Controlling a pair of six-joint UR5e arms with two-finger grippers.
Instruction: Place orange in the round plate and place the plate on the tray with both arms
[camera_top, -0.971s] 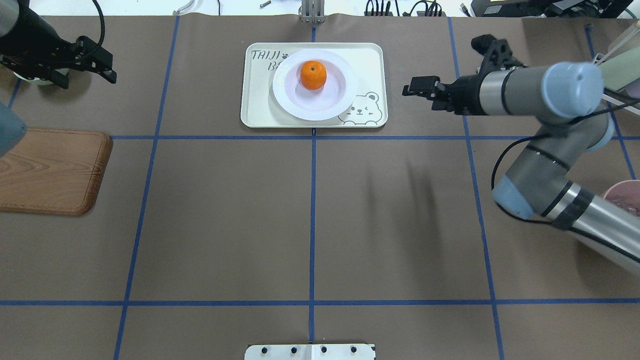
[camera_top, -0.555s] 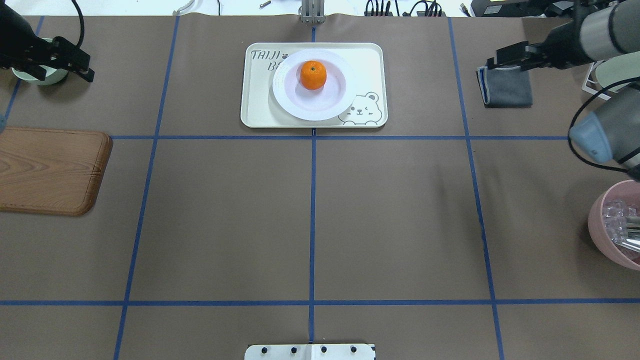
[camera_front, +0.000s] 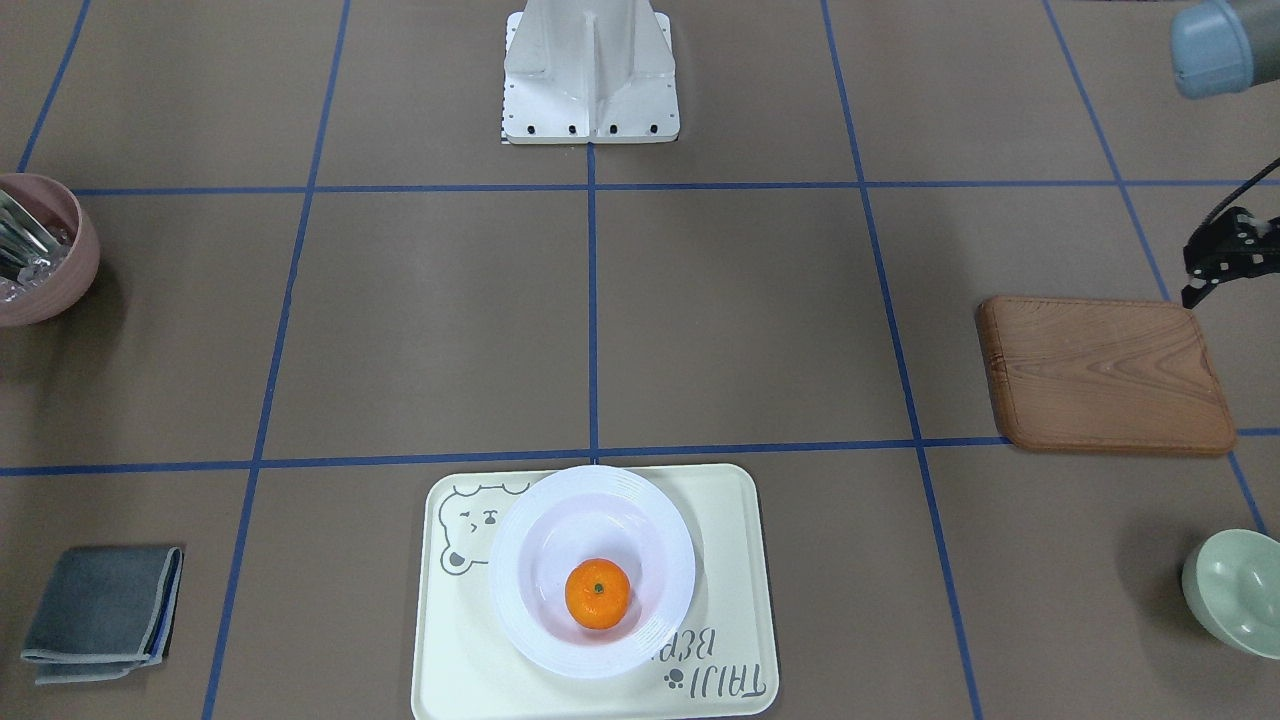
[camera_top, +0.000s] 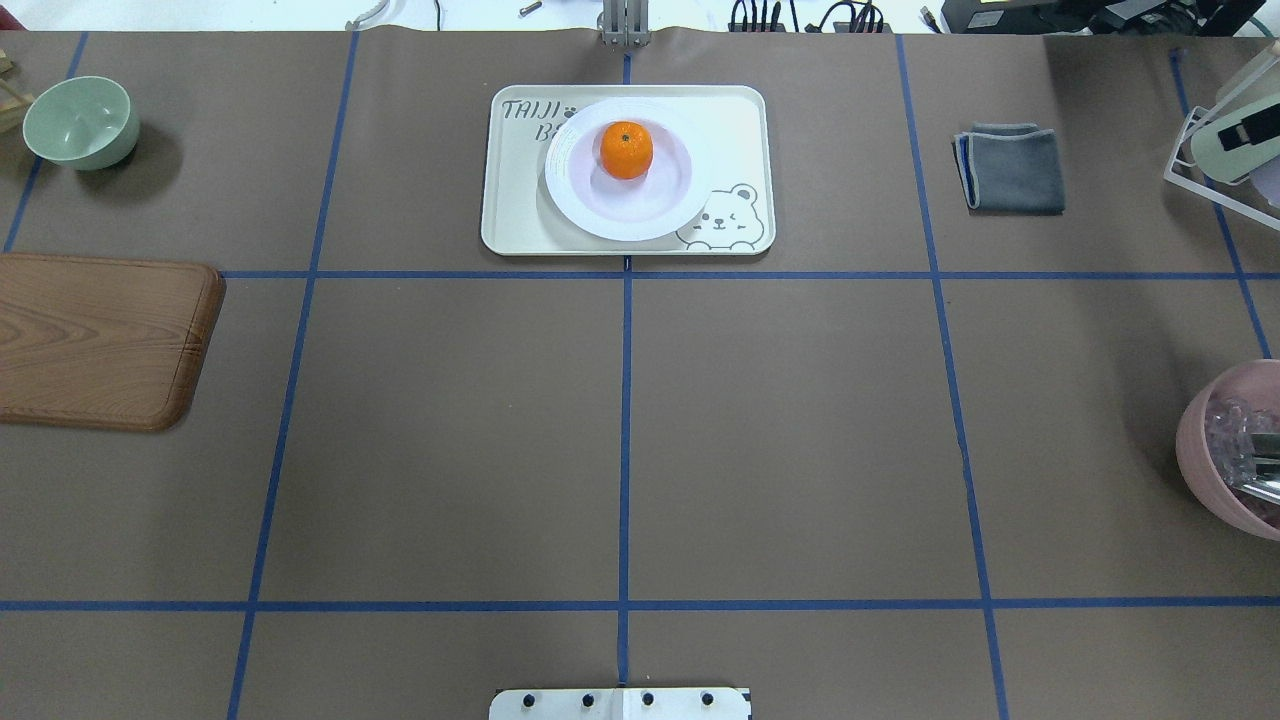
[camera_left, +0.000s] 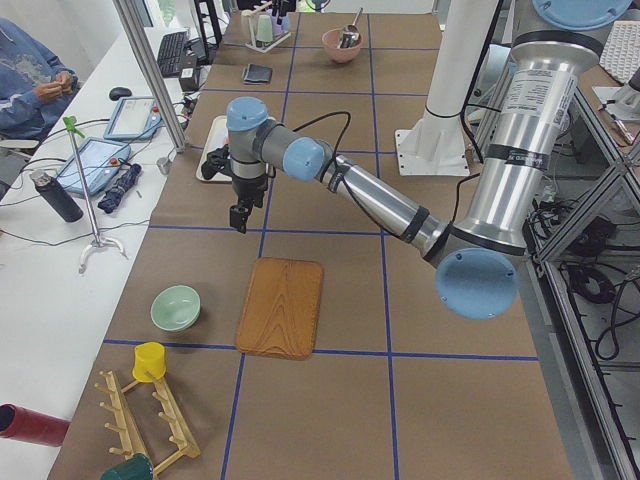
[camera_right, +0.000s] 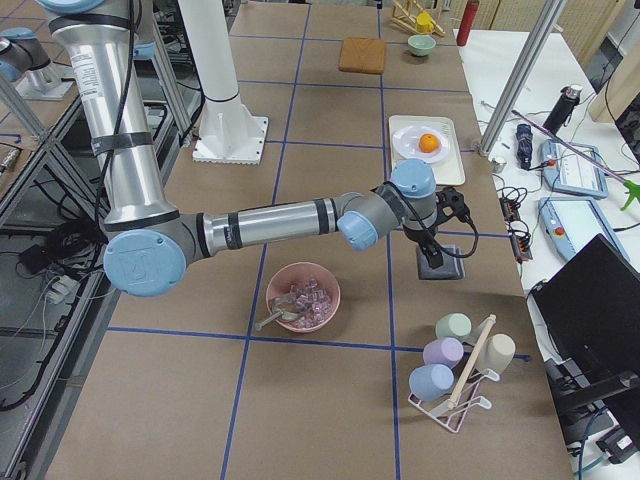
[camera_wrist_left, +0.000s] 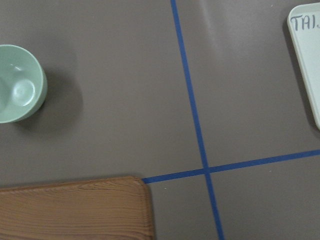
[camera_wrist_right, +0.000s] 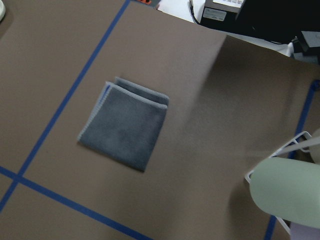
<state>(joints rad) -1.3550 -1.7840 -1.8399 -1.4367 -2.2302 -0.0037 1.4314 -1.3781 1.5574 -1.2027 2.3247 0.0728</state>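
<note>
Overhead, front cameras opposed, looking down; both share tray (camera_top: 745, 130).

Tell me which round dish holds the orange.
The white round plate on the tray; the pale green bowl is empty, the pink bowl holds clear pieces.

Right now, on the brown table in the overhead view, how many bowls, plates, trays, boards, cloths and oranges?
Bowls: 2 (green bowl, pink bowl)
Round plate: 1
Tray: 1
Wooden board: 1
Grey cloth: 1
Orange: 1
Total: 7
</note>
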